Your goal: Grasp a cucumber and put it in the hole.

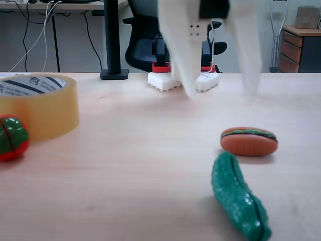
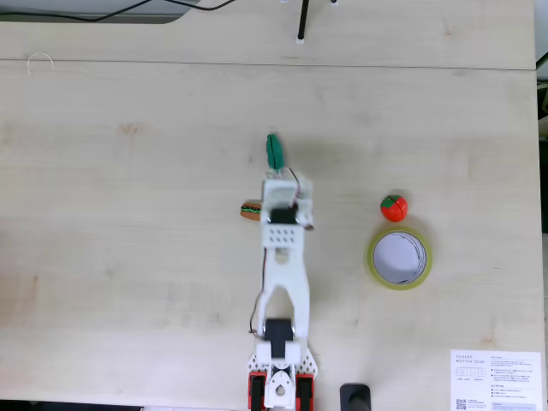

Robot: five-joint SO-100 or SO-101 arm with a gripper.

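The dark teal-green cucumber lies on the wooden table near the front right, just ahead of a toy hotdog. My white gripper hangs above and behind them, its two fingers slightly open with nothing between them. Seen from above, the gripper sits over the near end of the cucumber, which pokes out beyond it. The tape roll stands at the left, its hole facing up. From above, the hole lies well to the right of the arm.
A round red-and-green toy rests against the tape roll, and shows beside it from above. The hotdog lies left of the wrist. The arm base sits at the table edge. A printed card lies at the corner.
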